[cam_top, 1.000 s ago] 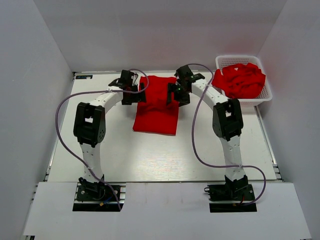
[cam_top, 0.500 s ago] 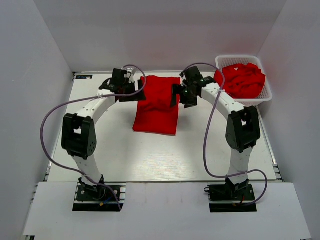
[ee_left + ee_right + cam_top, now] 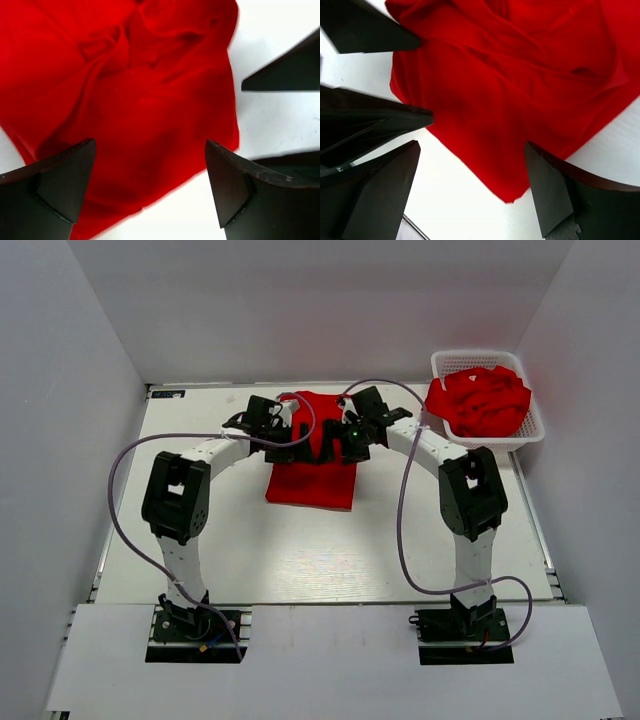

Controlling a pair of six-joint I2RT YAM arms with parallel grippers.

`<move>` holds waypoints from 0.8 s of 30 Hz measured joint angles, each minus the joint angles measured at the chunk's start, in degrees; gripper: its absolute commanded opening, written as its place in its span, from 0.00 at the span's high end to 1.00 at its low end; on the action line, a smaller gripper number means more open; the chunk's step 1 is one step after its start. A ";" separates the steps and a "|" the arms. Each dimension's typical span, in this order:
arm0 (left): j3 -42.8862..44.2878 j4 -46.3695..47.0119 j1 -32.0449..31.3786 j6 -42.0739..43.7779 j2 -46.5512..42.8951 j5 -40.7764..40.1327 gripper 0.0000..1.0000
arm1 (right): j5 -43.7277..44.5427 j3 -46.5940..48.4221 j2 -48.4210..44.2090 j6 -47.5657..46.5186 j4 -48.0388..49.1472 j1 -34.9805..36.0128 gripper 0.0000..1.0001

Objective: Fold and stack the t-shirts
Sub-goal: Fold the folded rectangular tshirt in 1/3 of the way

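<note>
left gripper point(image 3: 149, 145) fingers spread wide, nothing between them. right gripper point(image 3: 470, 145) likewise released. both hung over the far half of the folded red t-shirt point(image 3: 312, 480), which lay on the table point(image 3: 300, 550) mid-width, toward the far edge. contact with cloth: could not tell. wrist views showed creases and bunched folds, and the opposite gripper's dark fingers at the frame edge. only the top view showed the shirt's tidy rectangular outline and the white basket point(image 3: 480, 357) at far right, heaped with crumpled red t-shirts point(image 3: 485, 400).
</note>
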 measured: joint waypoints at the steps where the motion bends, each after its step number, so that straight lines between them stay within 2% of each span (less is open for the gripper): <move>1: 0.72 0.11 0.00 0.00 1.05 0.09 0.00 | -0.33 -0.22 0.26 0.31 0.90 -0.11 0.10; 14: 7.13 3.50 1.20 -2.86 8.44 -0.15 0.00 | 0.20 -2.14 4.35 2.80 10.97 -0.98 0.10; 19: 9.49 4.61 1.60 -3.91 8.81 -3.48 0.00 | 3.28 -1.79 4.59 3.52 15.34 -2.08 0.10; 24: 15.72 4.42 2.36 -4.26 11.89 -7.89 0.00 | 6.47 2.10 6.93 3.89 17.07 -3.72 0.10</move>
